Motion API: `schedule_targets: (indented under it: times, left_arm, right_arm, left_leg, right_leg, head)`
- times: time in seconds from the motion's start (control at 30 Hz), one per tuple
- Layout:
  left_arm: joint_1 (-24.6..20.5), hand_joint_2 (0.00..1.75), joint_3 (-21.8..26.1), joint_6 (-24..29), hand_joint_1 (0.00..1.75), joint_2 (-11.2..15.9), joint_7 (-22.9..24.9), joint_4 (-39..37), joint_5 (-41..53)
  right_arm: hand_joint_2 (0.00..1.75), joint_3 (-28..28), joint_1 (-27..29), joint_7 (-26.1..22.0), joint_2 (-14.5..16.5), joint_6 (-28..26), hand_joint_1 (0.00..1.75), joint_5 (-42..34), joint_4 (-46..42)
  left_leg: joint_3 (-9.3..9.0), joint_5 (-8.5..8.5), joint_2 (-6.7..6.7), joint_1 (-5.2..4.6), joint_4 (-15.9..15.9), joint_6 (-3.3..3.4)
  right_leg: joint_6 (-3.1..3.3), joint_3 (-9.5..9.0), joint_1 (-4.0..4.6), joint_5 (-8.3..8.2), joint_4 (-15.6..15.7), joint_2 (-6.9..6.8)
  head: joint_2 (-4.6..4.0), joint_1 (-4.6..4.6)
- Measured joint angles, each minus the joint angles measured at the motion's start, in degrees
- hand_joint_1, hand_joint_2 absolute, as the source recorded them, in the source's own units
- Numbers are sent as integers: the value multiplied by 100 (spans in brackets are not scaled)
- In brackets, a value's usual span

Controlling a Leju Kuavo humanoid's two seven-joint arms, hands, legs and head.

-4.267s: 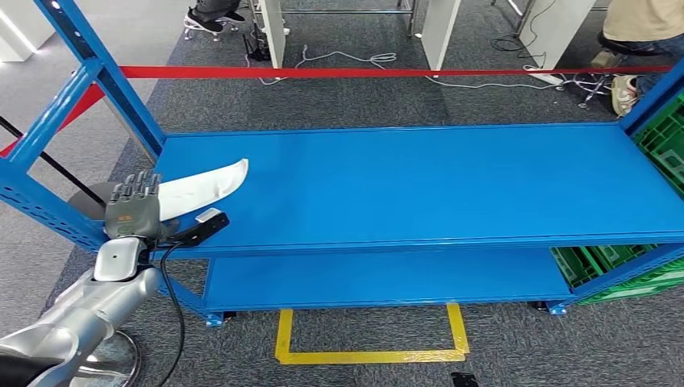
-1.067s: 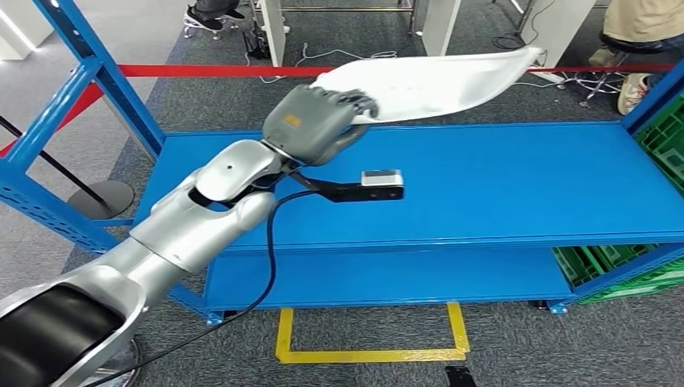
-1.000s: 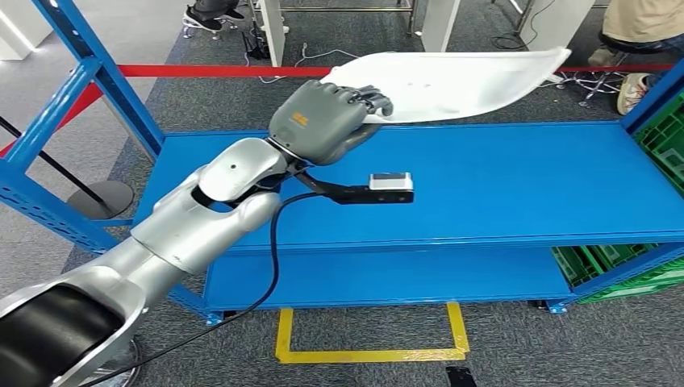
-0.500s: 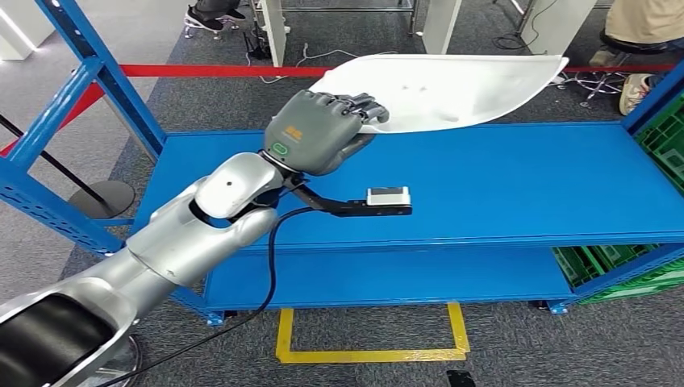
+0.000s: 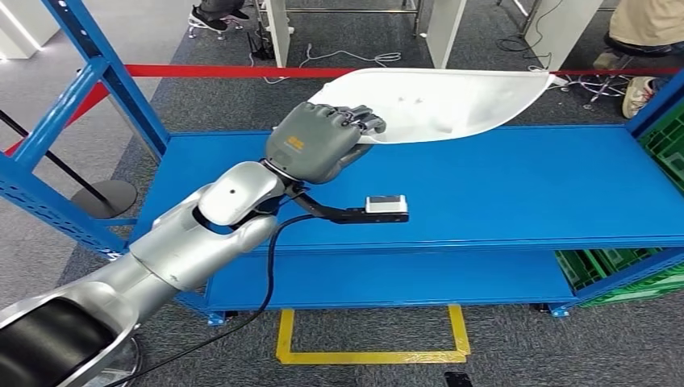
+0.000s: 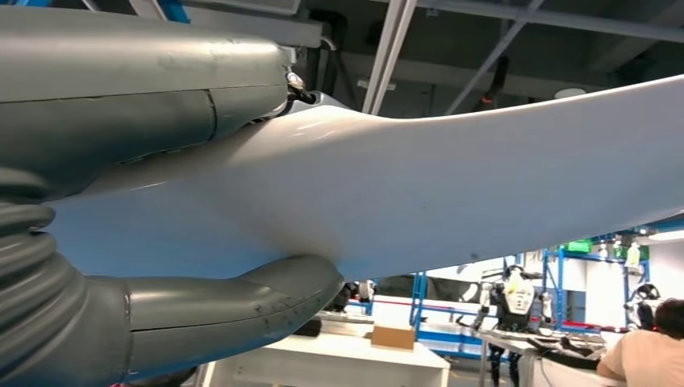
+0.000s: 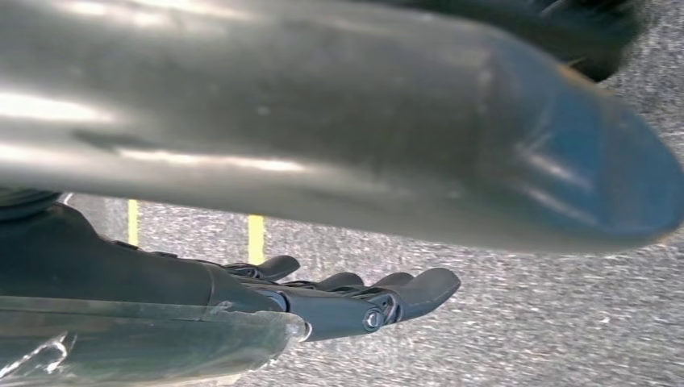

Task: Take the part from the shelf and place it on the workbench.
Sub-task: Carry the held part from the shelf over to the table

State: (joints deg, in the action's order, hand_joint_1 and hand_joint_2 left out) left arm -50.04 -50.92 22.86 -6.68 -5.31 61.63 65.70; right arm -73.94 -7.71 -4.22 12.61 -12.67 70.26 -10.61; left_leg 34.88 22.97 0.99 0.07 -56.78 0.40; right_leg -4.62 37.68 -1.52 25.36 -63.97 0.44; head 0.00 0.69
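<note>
Blue shelf (image 5: 500,189) sits square ahead, top deck bare under the arm. Over the last seconds I've brought the left arm up from the shelf's left end and swung it across; the white part (image 5: 452,101) now rides in the air over the deck's far edge, lower than half a second ago. Left robot hand (image 5: 319,145) is closed around the part's near end, thumb under, fingers (image 5: 363,119) over, confirmed in the left wrist view (image 6: 266,185). Right robot hand (image 7: 355,302) hangs over the floor, fingers apparently loose and straight; view poor. I judge the pickup done, and the carry to the desk remains.
</note>
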Motion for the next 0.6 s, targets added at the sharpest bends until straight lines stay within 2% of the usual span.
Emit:
schedule_targets:
  times: [0.03, 0.07, 0.17, 0.2, 0.27, 0.33, 0.37, 0.4, 0.43, 0.5, 0.53, 0.57, 0.6]
  left_arm:
    - [-5, 175, 1, -2, 175, 0, 0, -5, 1]
    - [-8, 175, 1, -3, 175, 0, -1, -10, 2]
    - [-7, 175, 2, -8, 175, 7, -2, -32, 8]
    - [-9, 175, 2, -9, 175, 12, -2, -38, 9]
    - [-14, 175, 2, -5, 175, 21, -2, -48, 3]
    - [1, 175, 2, 9, 175, 37, -4, -58, -13]
    - [18, 175, 2, 19, 175, 53, -7, -68, -23]
    - [37, 175, 2, 33, 175, 73, -10, -77, -31]
    - [54, 175, 3, 58, 175, 98, -15, -85, -38]
    - [81, 175, 13, 127, 175, 153, -32, -91, -49]
    - [96, 175, 24, 168, 175, 185, -42, -91, -52]
    - [116, 175, 37, 201, 175, 215, -54, -91, -52]
    - [150, 175, 51, 227, 175, 251, -63, -92, -53]
  right_arm:
    - [0, 0, -6, 0, 6, 1, 0, 1, 1]
    - [0, 0, -12, 0, 11, 0, 0, 1, 1]
    - [0, 0, -9, 0, 21, -1, 0, 8, 1]
    - [0, 0, -7, 0, 21, 1, 0, 12, 1]
    - [0, 0, -9, 0, 22, 1, 0, 16, 0]
    - [0, 0, -11, -1, 21, -1, 0, 16, -1]
    - [0, 0, -9, -3, 20, -1, 0, 14, -1]
    - [0, 0, -8, -7, 19, -1, 0, 10, -1]
    - [0, 0, -8, -10, 18, -1, 0, 5, -1]
    - [0, 0, -10, -19, 18, -2, 0, -7, -1]
    - [0, 0, -12, -25, 18, -4, 0, -11, -1]
    - [0, -1, -12, -32, 17, -5, 0, -15, -1]
    - [0, -2, -9, -40, 17, -6, 0, -19, -1]
  left_leg:
    - [14, 20, 5, -1, -43, -40]
    - [29, 24, 9, -12, -72, -75]
    - [55, 12, 7, -14, -86, -139]
    - [81, 68, -1, -8, -140, -166]
    - [271, 364, -21, 2, -569, -225]
    - [605, 737, -30, 7, -1328, -256]
    - [724, 831, -31, 8, -1610, -258]
    - [754, 822, -32, 8, -1707, -252]
    - [669, 711, -32, 8, -1579, -241]
    - [259, 390, -41, 8, -883, -213]
    - [56, 291, -42, 5, -517, -201]
    - [-72, 250, -42, 1, -277, -189]
    - [-125, 246, -37, -8, -153, -171]
  right_leg:
    - [15, -159, -6, -101, 304, 17]
    - [45, -227, -8, -123, 435, 36]
    - [182, -195, 3, -134, 421, 74]
    - [218, -185, 1, -141, 417, 76]
    - [280, -166, -13, -162, 423, 64]
    - [311, -135, -12, -182, 424, 43]
    - [316, -119, -12, -193, 424, 34]
    - [316, -103, -12, -206, 424, 28]
    - [308, -90, -13, -220, 424, 25]
    - [275, -74, -14, -249, 424, 24]
    - [251, -63, -6, -262, 419, 27]
    - [223, -51, 3, -278, 421, 27]
    - [186, -43, 9, -301, 434, 26]
  head:
    - [0, 4]
    - [0, -3]
    - [0, -32]
    - [0, -38]
    - [0, -60]
    - [0, -76]
    - [0, -78]
    - [0, -78]
    - [0, -78]
    - [0, -78]
    - [0, -77]
    - [0, -73]
    - [0, -74]
